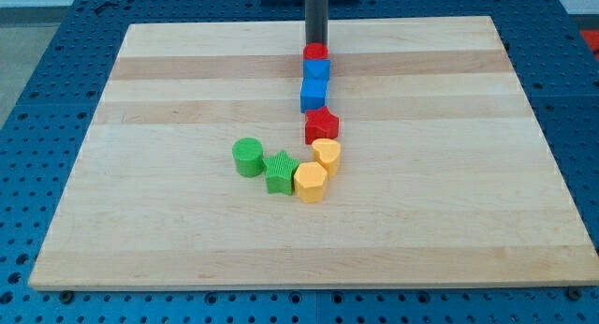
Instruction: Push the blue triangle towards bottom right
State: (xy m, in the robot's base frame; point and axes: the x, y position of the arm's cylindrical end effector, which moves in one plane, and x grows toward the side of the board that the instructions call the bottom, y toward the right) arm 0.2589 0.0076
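Bare board (487,174) at right; red star (321,125), yellow heart (327,155) below blue triangle (316,69).

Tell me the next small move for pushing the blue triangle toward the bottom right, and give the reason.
Probably shift my tip round to the view's left of the blue triangle first. It now stands at the view's top end of the column, right behind the small red block, with the blue cube and red star below. Pushing straight down would drive the whole column, not the triangle rightward.

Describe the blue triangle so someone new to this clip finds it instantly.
On the wooden board, a chain of blocks runs down from my tip. The blue triangle is second, under the small red block. The blue block below it is taller.
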